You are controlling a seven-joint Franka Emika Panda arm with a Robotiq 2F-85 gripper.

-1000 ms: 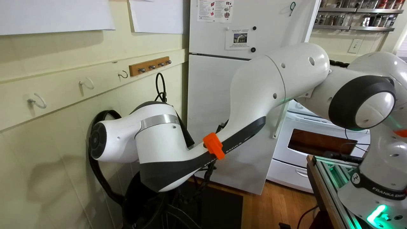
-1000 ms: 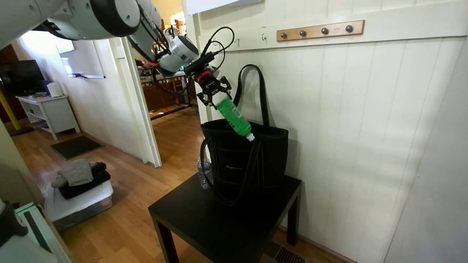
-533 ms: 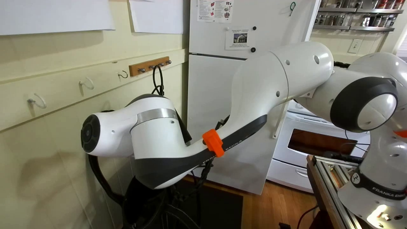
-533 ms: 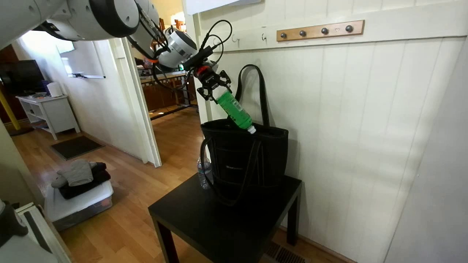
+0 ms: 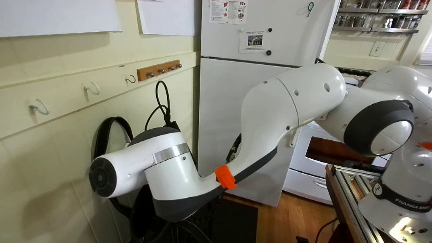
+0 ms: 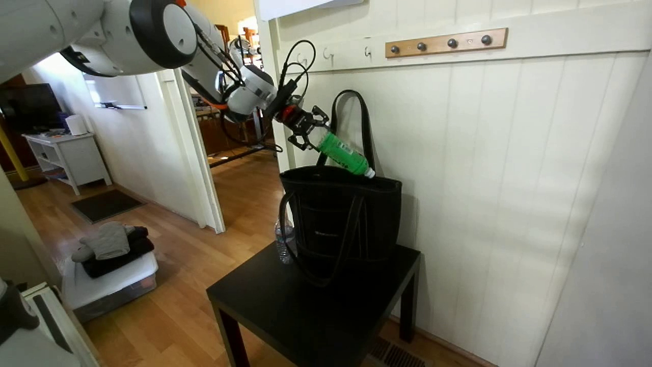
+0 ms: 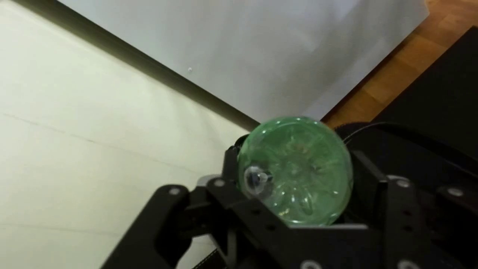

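1. Your arm (image 5: pixel 263 111) slopes down from elbow to wrist.
2. Your gripper (image 6: pixel 321 137) tilts downward, its fingers (image 7: pixel 230 166) clasping the green bottle (image 6: pixel 346 154) near its base.
3. The bottle slants cap-down, seen over the mouth of the black bag (image 6: pixel 331 219).

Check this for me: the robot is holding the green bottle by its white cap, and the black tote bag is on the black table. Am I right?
Not quite: the gripper holds the green bottle by its base end; the white cap points away, as an exterior view shows. The black tote bag is on the black table.
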